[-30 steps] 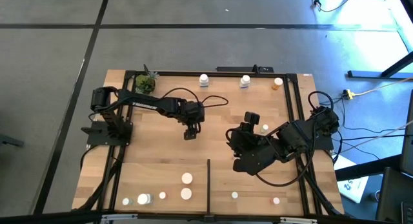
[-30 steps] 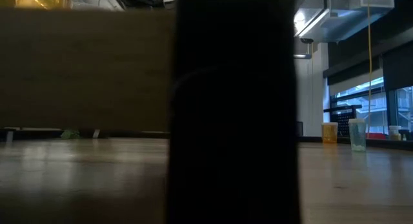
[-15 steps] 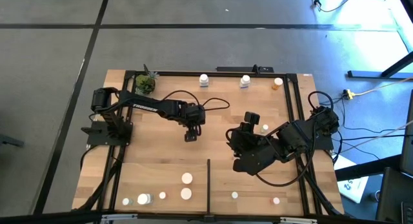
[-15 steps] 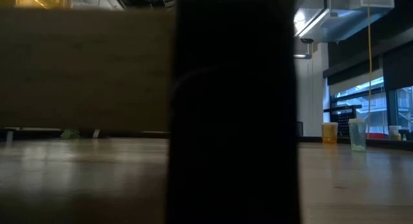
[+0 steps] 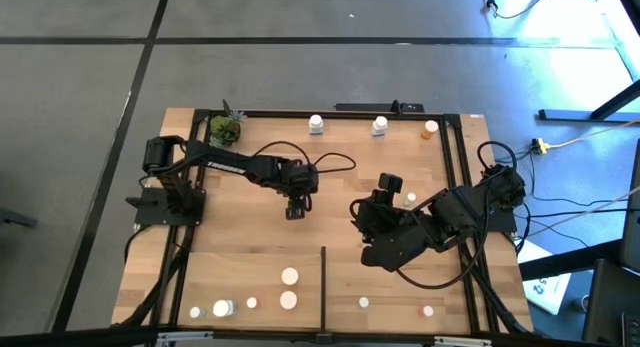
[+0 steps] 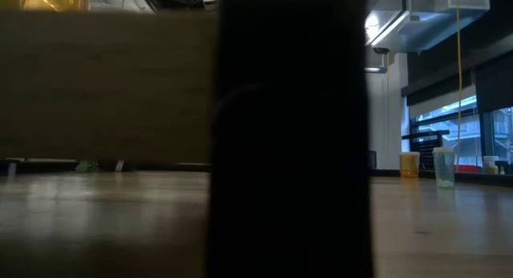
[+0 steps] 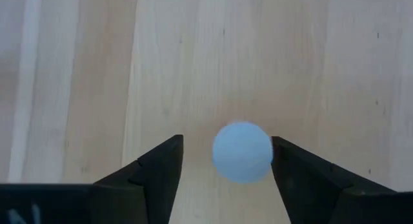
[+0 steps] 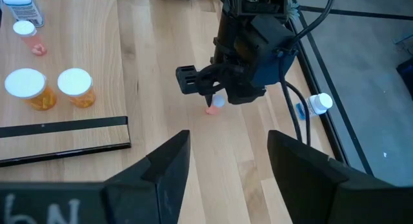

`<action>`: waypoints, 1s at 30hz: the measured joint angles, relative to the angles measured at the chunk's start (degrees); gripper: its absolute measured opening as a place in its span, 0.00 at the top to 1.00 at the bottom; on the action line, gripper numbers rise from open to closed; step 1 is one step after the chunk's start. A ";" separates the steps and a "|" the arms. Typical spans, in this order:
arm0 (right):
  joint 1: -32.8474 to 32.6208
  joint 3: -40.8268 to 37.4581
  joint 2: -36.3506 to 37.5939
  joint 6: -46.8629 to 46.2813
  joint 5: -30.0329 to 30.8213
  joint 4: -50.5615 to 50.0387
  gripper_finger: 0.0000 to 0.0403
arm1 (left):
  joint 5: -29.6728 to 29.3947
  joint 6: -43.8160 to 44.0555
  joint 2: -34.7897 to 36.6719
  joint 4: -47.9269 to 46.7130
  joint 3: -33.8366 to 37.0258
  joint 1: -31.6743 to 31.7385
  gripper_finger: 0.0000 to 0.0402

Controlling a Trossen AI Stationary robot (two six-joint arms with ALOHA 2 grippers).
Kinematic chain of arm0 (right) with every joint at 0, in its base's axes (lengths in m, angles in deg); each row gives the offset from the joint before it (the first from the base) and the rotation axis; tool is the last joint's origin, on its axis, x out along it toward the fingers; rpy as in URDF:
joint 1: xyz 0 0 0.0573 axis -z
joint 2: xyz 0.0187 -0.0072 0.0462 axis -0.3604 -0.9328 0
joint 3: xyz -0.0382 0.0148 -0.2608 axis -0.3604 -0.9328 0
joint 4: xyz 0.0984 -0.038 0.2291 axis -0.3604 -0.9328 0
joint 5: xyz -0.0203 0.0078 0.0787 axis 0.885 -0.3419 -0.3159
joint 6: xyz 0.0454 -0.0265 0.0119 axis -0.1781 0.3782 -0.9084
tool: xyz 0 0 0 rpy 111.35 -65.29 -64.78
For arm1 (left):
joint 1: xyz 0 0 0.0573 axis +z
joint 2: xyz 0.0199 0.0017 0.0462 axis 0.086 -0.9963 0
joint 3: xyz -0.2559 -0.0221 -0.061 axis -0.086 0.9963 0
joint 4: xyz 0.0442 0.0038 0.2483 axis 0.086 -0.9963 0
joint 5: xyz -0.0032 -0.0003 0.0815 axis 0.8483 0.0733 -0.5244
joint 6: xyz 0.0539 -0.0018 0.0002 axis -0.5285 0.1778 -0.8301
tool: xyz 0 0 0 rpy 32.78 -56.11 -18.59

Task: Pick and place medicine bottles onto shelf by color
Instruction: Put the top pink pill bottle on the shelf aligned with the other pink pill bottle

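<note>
The left claw (image 5: 293, 211) is seen near the centre of the table (image 5: 230, 257), pointed straight down. In the left wrist view its fingers (image 7: 151, 179) stand partly open around a small bottle (image 7: 242, 152) with a white cap. The cap lies close against one finger, with a clear gap to the other; whether it is actually touched cannot be told.

The right claw (image 5: 392, 180) is parked at about 3 o'clock from the left one, its fingers (image 8: 164, 169) held apart with nothing between them.

From above, the bottle under the left claw is hidden by the claw itself. In the right wrist view it shows as a small pinkish object with a pale top (image 8: 215, 104).

The low view is mostly blocked by a dark upright shape (image 6: 292, 134).

Other bottles (image 5: 289, 277) are grouped towards 6 o'clock beside the black divider strip (image 5: 322, 285), and more (image 5: 316, 123) stand along the 12 o'clock edge.
</note>
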 joint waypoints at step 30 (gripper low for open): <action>0.01 0.01 -0.02 0.02 0.00 0.00 0.48 | -0.41 0.56 0.20 -2.09 -0.07 -2.74 0.74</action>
